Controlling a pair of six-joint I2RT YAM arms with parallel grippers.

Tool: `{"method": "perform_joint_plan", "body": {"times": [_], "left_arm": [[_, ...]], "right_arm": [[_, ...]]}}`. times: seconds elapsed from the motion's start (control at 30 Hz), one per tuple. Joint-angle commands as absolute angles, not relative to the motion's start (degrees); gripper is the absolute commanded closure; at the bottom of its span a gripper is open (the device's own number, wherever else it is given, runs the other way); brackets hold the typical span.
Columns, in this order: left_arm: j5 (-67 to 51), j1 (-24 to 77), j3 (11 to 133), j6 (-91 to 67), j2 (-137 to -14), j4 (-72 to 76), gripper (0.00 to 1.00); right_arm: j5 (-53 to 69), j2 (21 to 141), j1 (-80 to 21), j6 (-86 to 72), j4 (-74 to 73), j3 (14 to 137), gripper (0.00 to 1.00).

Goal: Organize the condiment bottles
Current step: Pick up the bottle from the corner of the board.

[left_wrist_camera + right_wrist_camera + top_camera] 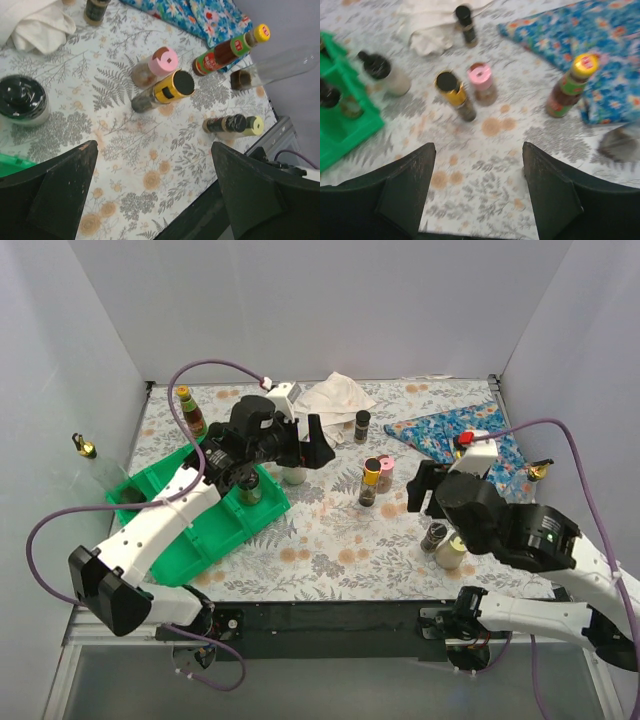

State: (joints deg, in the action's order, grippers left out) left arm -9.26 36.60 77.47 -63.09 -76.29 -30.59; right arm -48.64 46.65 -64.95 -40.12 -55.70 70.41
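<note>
Condiment bottles stand scattered on the floral table. A gold bottle with a black cap [371,480] [452,92] and a pink-capped jar [385,472] [481,82] stand together mid-table. A cream jar with a black cap [294,472] [22,100] stands by the green tray [200,535], just under my left gripper [305,445] [155,190]. That gripper hovers open and empty. My right gripper [425,490] [480,175] is open over bare cloth, to the right of the gold bottle. Beside the right arm are a dark jar [434,536] and a cream jar [451,552].
A dark bottle [248,485] stands in a tray compartment. A red-sauce bottle [190,412] stands at back left and a black-capped jar [362,425] by the white cloth [335,395]. A green-labelled, yellow-capped bottle [570,87] stands against the blue cloth [470,430].
</note>
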Motion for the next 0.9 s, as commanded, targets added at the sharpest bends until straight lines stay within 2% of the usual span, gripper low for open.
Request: {"method": "perform_joint_plan", "body": {"times": [0.0, 0.03, 0.07, 0.37, 0.53, 0.87], "left_arm": [[-11.08, 36.12, 72.62, -65.12, -67.6, -27.6, 0.02], [-10.73, 36.12, 71.9, -65.39, -65.06, -27.68, 0.02], [-10.64, 36.12, 70.94, -65.65, -63.65, -27.77, 0.02], [-9.59, 36.12, 66.01, -67.15, -55.55, -30.76, 0.02], [-7.21, 36.12, 64.6, -67.24, -53.35, -30.5, 0.02], [-7.21, 36.12, 61.0, -70.39, -52.3, -27.87, 0.02]], "right_arm": [[-60.31, 57.37, -53.39, -33.43, -58.98, 81.19, 0.2], [-54.81, 59.13, -48.83, -30.35, -58.02, 82.6, 0.2], [-51.8, 62.2, -40.17, -27.71, -57.31, 84.79, 0.2], [-50.01, 64.17, -16.99, -25.93, -59.85, 90.53, 0.21], [-49.75, 61.09, -11.7, -24.09, -59.15, 85.35, 0.21], [-38.85, 55.72, -3.97, -14.15, -43.69, 71.11, 0.16]]}}
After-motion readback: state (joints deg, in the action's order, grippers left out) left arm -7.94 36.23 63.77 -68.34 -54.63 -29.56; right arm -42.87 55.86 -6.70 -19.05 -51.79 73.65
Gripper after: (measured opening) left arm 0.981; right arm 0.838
